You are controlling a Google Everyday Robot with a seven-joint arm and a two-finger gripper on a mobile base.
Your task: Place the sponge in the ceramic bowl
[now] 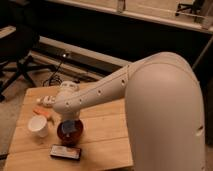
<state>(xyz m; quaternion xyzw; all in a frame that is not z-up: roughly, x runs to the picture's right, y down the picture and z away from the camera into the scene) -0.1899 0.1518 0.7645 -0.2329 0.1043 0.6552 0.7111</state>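
The reddish-brown ceramic bowl (69, 135) stands on the wooden table (105, 130) near its front left. The light-blue sponge (73, 128) shows inside the bowl's rim, near its middle. My gripper (68, 120) hangs straight down over the bowl at the end of the white arm, its tip right at the sponge. The wrist hides most of the gripper.
A white cup (39, 126) stands just left of the bowl. A flat dark packet (65, 152) lies in front of the bowl by the table's front edge. Small orange and white items (45, 106) lie at the back left. An office chair (20, 55) stands left of the table.
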